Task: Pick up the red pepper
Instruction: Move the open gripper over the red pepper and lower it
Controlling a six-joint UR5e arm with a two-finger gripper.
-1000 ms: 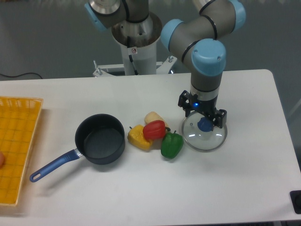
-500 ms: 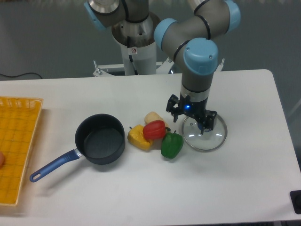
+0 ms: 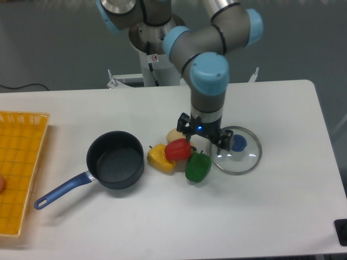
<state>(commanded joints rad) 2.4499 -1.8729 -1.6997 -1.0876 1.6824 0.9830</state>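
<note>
The arm's gripper [image 3: 202,137] hovered at frame centre, fingers spread and empty, just right of the red pepper [image 3: 178,149]. That pepper sat untouched on the table [image 3: 282,206], wedged between the yellow pepper [image 3: 161,157] and green pepper [image 3: 198,167]. Grasping and lifting remained undone.
</note>
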